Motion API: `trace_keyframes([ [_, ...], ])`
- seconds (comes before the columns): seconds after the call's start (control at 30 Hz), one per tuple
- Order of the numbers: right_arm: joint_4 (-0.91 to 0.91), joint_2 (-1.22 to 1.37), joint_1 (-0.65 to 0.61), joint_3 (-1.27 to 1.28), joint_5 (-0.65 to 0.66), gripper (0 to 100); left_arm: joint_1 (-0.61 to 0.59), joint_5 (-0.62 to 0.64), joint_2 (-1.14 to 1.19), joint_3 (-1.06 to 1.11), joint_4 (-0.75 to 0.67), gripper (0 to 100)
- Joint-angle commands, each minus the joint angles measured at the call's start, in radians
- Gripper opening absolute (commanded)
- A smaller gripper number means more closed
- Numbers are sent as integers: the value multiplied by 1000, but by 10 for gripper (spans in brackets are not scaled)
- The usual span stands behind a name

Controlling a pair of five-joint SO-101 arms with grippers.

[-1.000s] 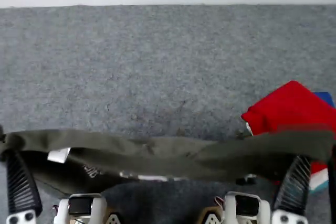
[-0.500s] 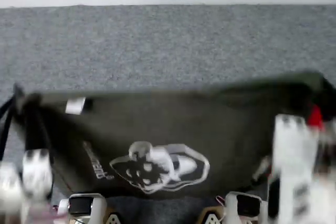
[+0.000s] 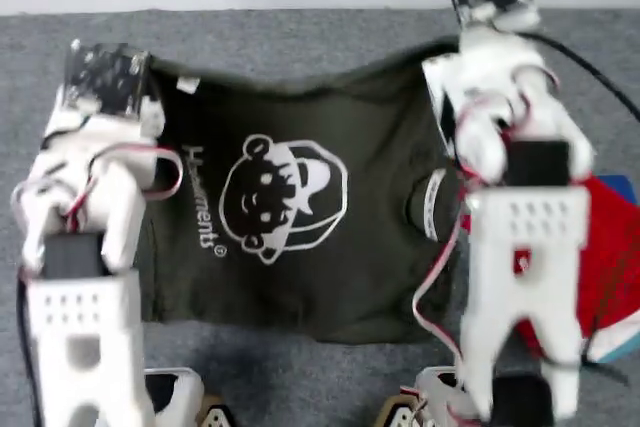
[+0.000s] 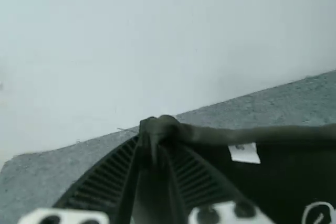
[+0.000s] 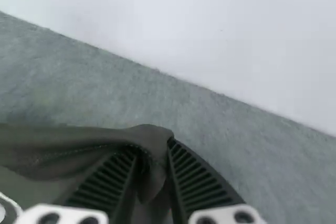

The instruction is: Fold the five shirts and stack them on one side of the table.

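1. High view: a grey felt table runs up to a white wall. The olive shirt, soft cloth with a white cartoon print, hangs spread above the table from both grippers. A folded red shirt sits at 3 o'clock, partly behind my right arm. Both white arms stretch toward 12, my left arm at 9.
2. Left wrist view: my left gripper pinches the olive shirt's bunched edge between ribbed black fingers.
3. Right wrist view: my right gripper is clamped on another fold of it.
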Motion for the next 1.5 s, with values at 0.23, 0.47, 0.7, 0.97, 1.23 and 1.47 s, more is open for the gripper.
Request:
trace_keyframes([
  [0.23, -168, 521, -27, -542, 11, 9, -61, -2, 606, -427, -178, 13],
  [0.47, -74, 915, -30, -1140, 12, 9, -61, -2, 858, -737, -176, 13],
  [0.7, 19, 1201, -31, -1491, 48, 9, -61, -5, 1068, -944, -157, 13],
  [0.97, 18, 1302, -33, -1514, 69, 9, -63, -8, 1234, -1152, -57, 13],
  [1.23, 137, 1300, -64, -1517, 64, 9, -58, -2, 1346, -1372, 209, 13],
  [1.47, 694, 1265, -84, -1568, 68, 9, -60, -9, 1376, -1460, 623, 13],
])
